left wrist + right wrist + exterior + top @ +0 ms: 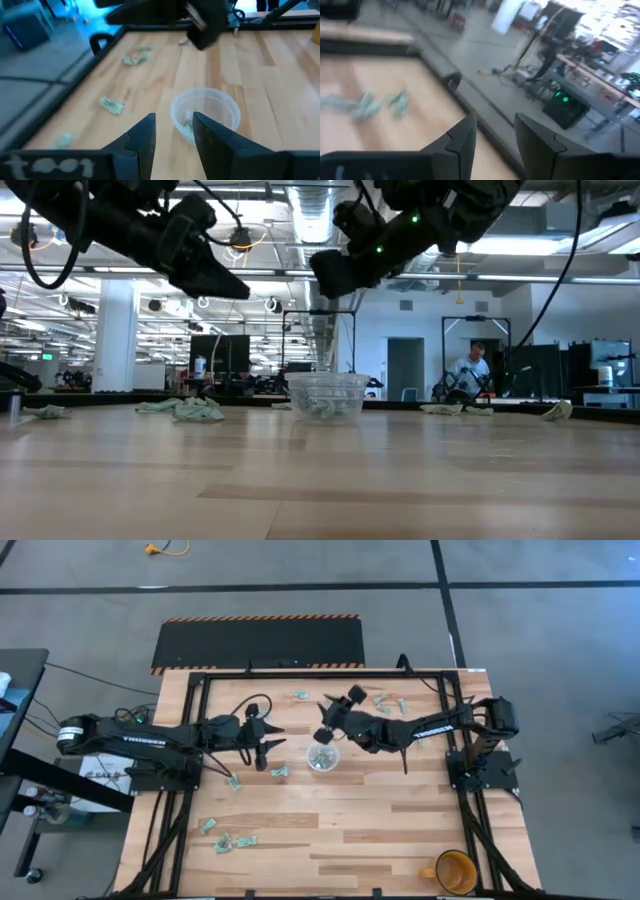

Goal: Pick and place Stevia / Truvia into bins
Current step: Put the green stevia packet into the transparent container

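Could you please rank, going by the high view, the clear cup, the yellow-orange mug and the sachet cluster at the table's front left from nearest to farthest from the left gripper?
From the left gripper:
1. The clear cup, just to its right near the table's middle.
2. The sachet cluster, toward the front-left edge.
3. The yellow-orange mug, at the far front-right corner.

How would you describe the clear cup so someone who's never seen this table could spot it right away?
Start at the wooden table and look to its middle, between the two arms' tips. There stands the clear cup, small and round, with a few pale green sachets inside. Unlike the yellow-orange mug at the table's near right corner, it is see-through and has no handle.
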`<state>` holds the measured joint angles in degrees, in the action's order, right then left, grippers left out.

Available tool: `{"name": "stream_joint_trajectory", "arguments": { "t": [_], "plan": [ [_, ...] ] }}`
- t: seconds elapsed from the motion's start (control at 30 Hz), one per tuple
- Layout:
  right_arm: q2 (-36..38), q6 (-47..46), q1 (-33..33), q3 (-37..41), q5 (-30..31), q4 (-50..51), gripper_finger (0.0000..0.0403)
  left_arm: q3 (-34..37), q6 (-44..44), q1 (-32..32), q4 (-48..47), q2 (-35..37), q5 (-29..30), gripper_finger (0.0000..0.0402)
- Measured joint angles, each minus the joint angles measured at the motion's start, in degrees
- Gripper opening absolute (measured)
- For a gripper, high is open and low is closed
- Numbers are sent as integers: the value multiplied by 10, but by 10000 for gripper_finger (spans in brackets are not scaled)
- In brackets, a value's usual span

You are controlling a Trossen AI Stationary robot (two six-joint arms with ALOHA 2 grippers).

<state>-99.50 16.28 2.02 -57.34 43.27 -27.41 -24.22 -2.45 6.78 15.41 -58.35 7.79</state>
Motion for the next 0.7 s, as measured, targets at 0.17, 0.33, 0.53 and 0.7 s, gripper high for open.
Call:
{"name": "stream_joint_trajectory", "arguments": {
  "t": [0.17,0.33,0.53,0.7],
  "plan": [
    [-1,-66,-18,-2,-10,90,127,0,48,0,11,-38,0,121],
    [3,-180,-41,-2,-10,224,127,0,118,0,2,-66,-67,121],
    [5,-223,-91,-2,-7,285,123,0,99,-28,-20,-82,-110,121],
    [20,-233,-128,-2,-12,294,120,0,97,-74,-105,-82,-38,121]
  ]
}}
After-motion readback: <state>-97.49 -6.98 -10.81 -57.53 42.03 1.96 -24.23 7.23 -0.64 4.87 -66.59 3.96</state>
